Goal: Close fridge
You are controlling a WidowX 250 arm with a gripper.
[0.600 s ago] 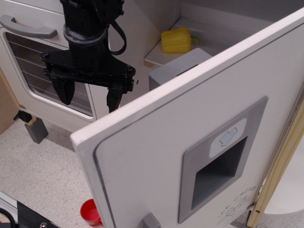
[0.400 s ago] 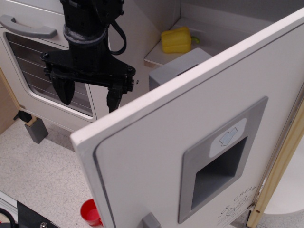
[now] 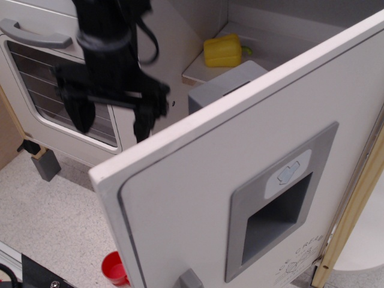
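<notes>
The white fridge's big door (image 3: 198, 198) stands wide open and fills the lower right of the view. It carries a grey recessed dispenser panel (image 3: 277, 207), and the top of its grey handle (image 3: 189, 279) shows at the bottom edge. A yellow toy pepper (image 3: 223, 50) lies on a shelf inside the fridge, behind a grey box (image 3: 225, 84). My black gripper (image 3: 111, 117) hangs open and empty at the upper left, just beyond the door's free edge, fingers pointing down. It is slightly blurred.
A white oven with a barred window (image 3: 45, 84) and a horizontal grey handle (image 3: 33, 33) stands behind the gripper at left. A red cup (image 3: 113, 268) sits on the speckled floor under the door's corner. A grey foot supports the oven's corner.
The gripper has shifted slightly and now shows motion blur. The fridge door stands where it was.
</notes>
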